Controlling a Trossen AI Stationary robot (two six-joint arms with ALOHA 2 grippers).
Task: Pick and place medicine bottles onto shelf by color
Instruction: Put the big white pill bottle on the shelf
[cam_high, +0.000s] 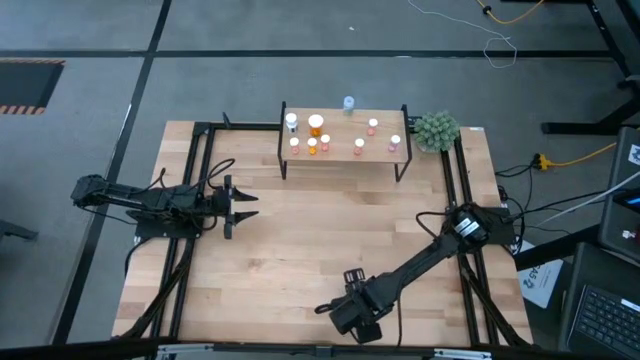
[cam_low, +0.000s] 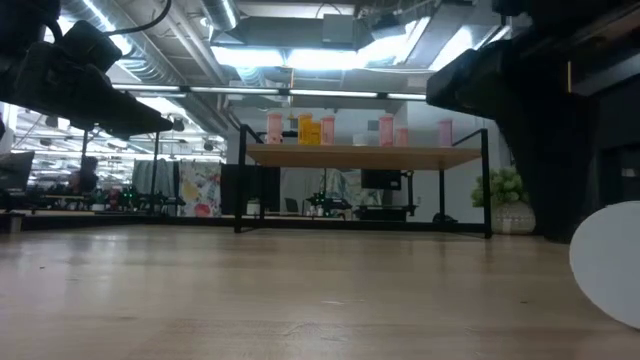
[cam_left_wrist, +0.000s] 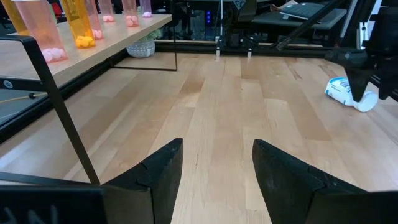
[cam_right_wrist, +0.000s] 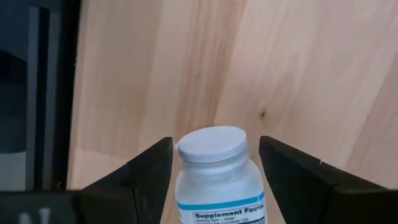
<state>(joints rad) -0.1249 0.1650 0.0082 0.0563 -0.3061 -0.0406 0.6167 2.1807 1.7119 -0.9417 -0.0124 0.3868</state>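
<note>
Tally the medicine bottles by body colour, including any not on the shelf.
Pink bottles: 4
Purple bottle: 1
Orange bottles: 2
Bluish-grey bottle: 1
White or pale bottles: 2 (one on the shelf, one off it)
Total: 10

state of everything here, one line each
left pincer: open, empty, over bare table
right pincer: open, astride the white bottle, not touching
white bottle: lying on the table near its front edge
shelf: holds upright orange and pink bottles
plant: upright beside shelf
</note>
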